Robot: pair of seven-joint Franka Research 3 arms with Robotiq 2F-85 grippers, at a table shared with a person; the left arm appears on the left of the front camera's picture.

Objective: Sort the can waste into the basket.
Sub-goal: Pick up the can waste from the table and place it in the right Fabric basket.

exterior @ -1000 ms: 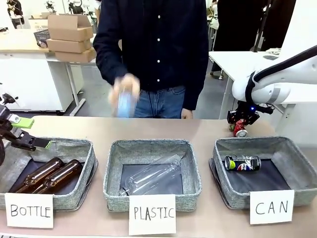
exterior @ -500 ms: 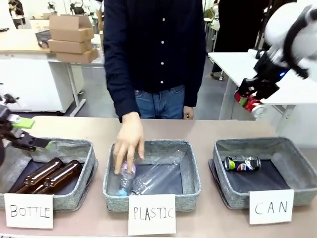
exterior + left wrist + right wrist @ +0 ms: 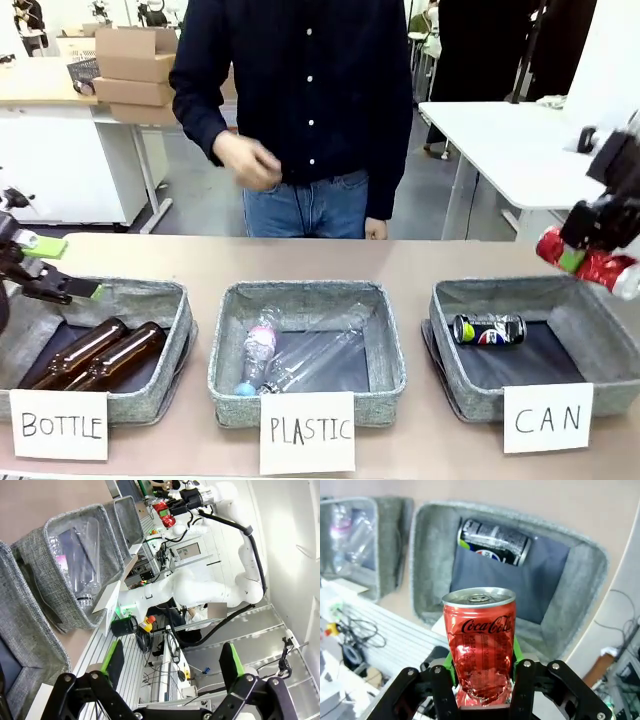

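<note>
Right gripper (image 3: 580, 252) raised, red can (image 3: 590, 262) nearer basket (image 3: 600, 325)

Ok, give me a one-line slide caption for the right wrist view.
Right gripper holds a dented red can above the CAN basket, where a dark can lies.

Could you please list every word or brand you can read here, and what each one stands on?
"BOTTLE": paper sign on the left basket.
"PLASTIC": paper sign on the middle basket.
"CAN": paper sign on the right basket.
"Coca-Cola": red can.
Dark can's print: unreadable.
</note>
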